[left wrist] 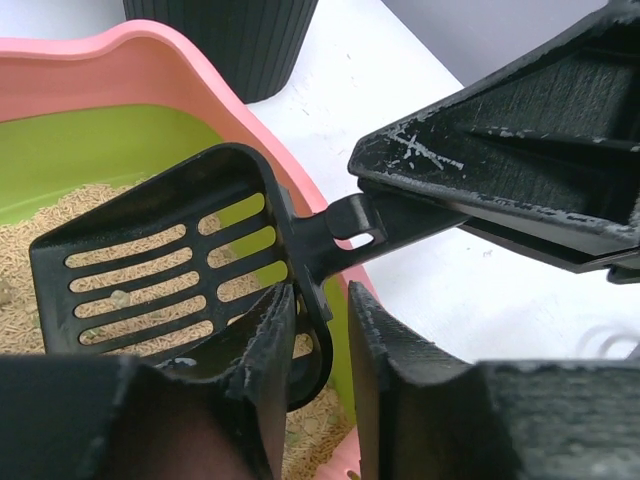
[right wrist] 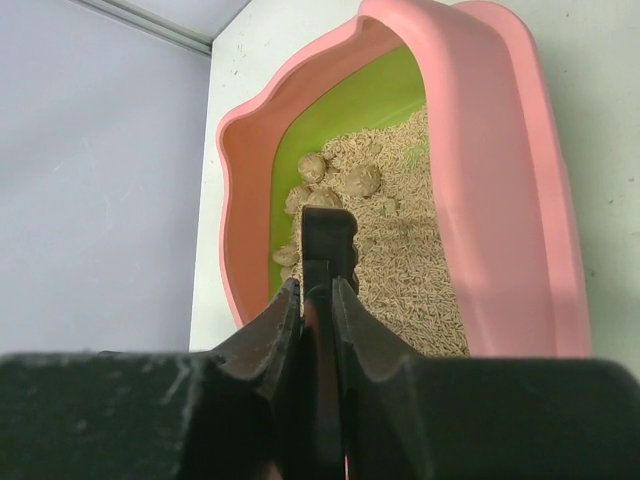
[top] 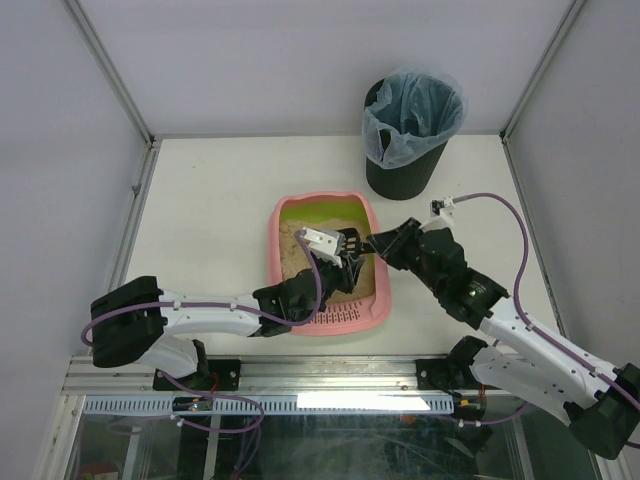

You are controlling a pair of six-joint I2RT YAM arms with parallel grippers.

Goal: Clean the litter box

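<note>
Two robot arms met over a pink litter box (top: 350, 322) on a white counter (top: 210, 220). The right hand (right wrist: 317, 290) was closed tight on the handle of a black slotted scoop (left wrist: 170, 270), the handle pinched between its two fingers. The left hand (left wrist: 320, 295) faced it from the other side, close by. Its fingers stood a little apart with the scoop's back rim between them. The rim lay against one finger (left wrist: 270, 340), and a thin gap showed before the other. The scoop's bowl hung just beyond the left hand, above the litter (right wrist: 410, 250).

The litter box lay directly under the left hand, with the right hand just past its right edge. Its lime-green end was on their far side and its slotted rim on their near side, towards the arm bases. Beige litter covered its floor, with several round clumps (right wrist: 345, 180) beyond the right hand's fingertips, by the green wall. A black bin (top: 405, 165) with a bluish bag stood well beyond the right hand, apart from the litter box.
</note>
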